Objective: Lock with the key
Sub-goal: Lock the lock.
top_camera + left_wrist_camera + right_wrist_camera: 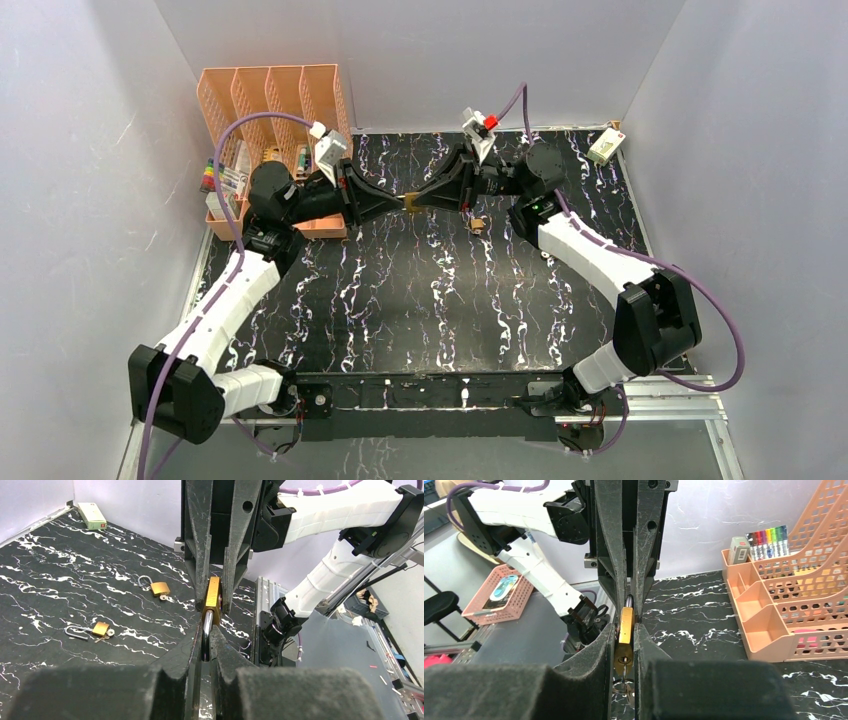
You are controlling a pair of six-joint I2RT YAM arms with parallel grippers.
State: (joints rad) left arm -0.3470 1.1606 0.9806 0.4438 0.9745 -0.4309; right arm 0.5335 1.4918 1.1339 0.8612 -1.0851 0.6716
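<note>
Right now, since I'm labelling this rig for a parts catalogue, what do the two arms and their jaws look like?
The left arm and right arm both have white link shells and black joint housings. A purple cable runs along each. The jaws are black, long and tapered, with a rough matte surface.

You have the padlock held above the table, back of centre. The left pincer is on its left end and the right pincer on its right end, where the key hangs. A spare padlock and a second spare lie apart on the table, rightward. The organizer stands back left, a box back right.
</note>
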